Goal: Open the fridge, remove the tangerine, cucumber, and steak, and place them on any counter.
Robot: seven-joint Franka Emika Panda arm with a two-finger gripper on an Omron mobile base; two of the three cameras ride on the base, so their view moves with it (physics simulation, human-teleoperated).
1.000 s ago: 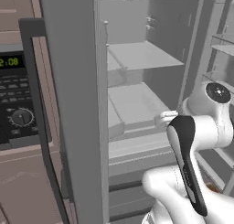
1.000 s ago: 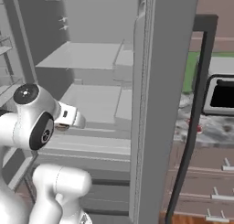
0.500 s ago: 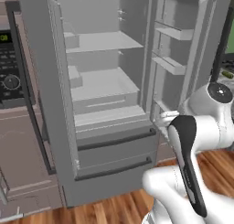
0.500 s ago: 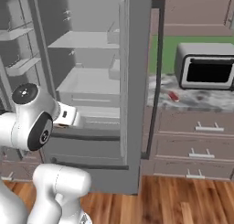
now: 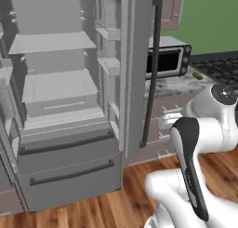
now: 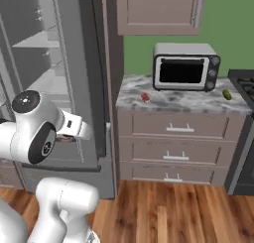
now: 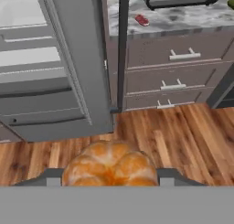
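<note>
My gripper [image 7: 109, 178] is shut on the tangerine [image 7: 109, 165], a round orange fruit low in the hand view, above the wood floor. The grey fridge [image 5: 60, 97] stands open with bare shelves; its right door [image 5: 135, 73] juts out toward me. To its right is the marbled counter [image 6: 183, 102]. On it lie the red steak [image 6: 145, 97] near the left end and the dark green cucumber [image 6: 227, 94] near the right end. The hand view shows the steak [image 7: 142, 20] on the counter [image 7: 183, 17], well beyond the gripper.
A silver toaster oven [image 6: 184, 67] stands at the back of the counter. The black stovetop [image 6: 245, 83] borders the counter on the right. The open door's long dark handle [image 7: 122, 49] rises between the fridge shelves and the taupe drawers [image 7: 180, 56].
The whole picture has shifted: the base has backed off and turned right, from the fridge shelves toward the counter. The arm keeps its pose on the base.
</note>
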